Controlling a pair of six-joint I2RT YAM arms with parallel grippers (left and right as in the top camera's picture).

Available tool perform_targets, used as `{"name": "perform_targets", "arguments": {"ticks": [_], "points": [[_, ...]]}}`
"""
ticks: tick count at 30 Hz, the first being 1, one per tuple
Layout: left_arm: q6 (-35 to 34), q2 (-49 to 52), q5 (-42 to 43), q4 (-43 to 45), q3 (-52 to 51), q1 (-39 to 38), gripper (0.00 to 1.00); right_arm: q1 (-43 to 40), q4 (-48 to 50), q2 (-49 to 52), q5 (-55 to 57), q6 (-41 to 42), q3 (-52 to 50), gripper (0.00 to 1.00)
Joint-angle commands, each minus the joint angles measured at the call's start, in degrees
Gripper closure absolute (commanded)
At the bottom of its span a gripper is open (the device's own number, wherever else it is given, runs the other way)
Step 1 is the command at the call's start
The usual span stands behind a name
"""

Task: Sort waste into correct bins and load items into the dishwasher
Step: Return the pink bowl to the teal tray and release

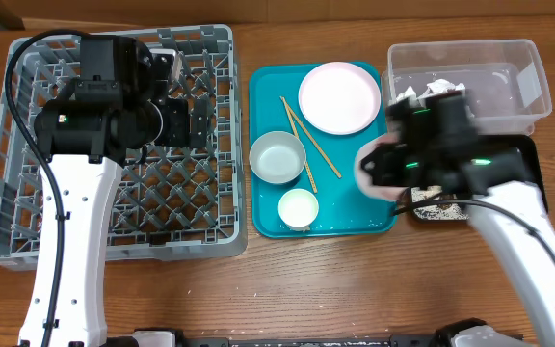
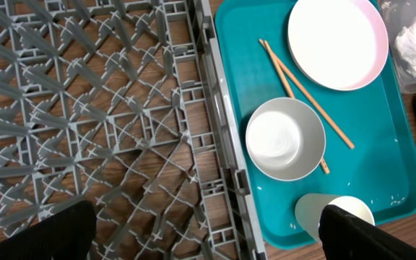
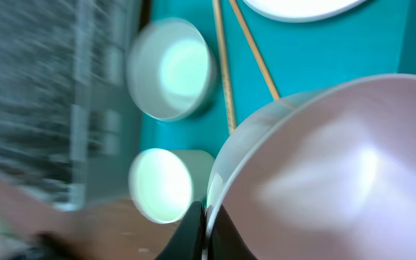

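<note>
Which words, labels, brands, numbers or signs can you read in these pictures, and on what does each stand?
None: no readable text in any view.
The rack, tray, plate, bowl, cup, tub and held bowl show plain surfaces.
The right wrist view is blurred, so small print there could not be read.

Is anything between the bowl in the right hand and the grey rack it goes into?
Yes. The teal tray with its dishes lies between the held bowl and the rack, and the open left hand hangs over the rack.
</note>
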Motion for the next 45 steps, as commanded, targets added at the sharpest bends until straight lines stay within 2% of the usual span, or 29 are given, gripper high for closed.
{"name": "perform_targets", "arguments": {"ticks": [1, 3, 8, 15, 19, 24, 30, 34, 36, 38, 39, 45], "points": [[0.52, 0.24, -0.2, 0.17, 1.14, 0.22, 0.0, 8.48, 1.22, 5.97, 21.03, 3.17, 0.17, 0.96], [0.5, 0.24, -0.2, 0.2, 1.14, 0.22, 0.0, 11.26, 1.66, 10.16, 24.48, 5.33, 0.17, 0.96], [0.52, 0.24, -0.2, 0.2, 1.14, 0.22, 0.0, 14.03, 3.93, 18.34, 23.96, 5.44, 0.17, 0.96], [0.52, 0.22, -0.2, 0.2, 1.14, 0.22, 0.0, 14.12, 3.8, 23.19, 23.71, 5.6, 0.17, 0.96], [0.5, 0.22, -0.2, 0.2, 1.14, 0.22, 0.0, 14.12, 3.93, 23.1, 22.25, 5.57, 0.46, 0.79], [0.52, 0.24, -0.2, 0.2, 1.14, 0.22, 0.0, 12.9, -1.27, 21.75, 18.29, 5.66, 6.6, 0.72], [-1.16, 0.24, 2.1, 1.4, 1.14, 0.22, 0.0, 11.47, -14.67, 19.39, 13.77, 5.6, 21.86, 0.6], [-1.51, 0.24, 5.38, -0.59, 1.14, 0.22, 0.0, 11.5, -18.86, 18.73, 9.49, 5.6, 24.5, 0.46], [-1.51, 0.24, 6.38, -1.68, 1.14, 0.22, 0.0, 11.5, -20.48, 18.91, 8.22, 5.62, 24.41, 0.44], [-3.06, 0.24, 7.58, -2.29, 1.14, 0.22, 0.15, 11.47, -21.68, 18.95, 8.26, 5.62, 24.28, 0.44], [-5.46, 0.28, 8.57, -2.58, 1.14, 0.2, 0.19, 11.47, -22.01, 18.95, 8.26, 5.64, 24.13, 0.44], [-15.54, 1.27, 8.2, -5.14, 0.37, -4.17, 0.3, 9.81, -23.47, 18.95, 9.14, 6.27, 24.11, 0.44]]}}
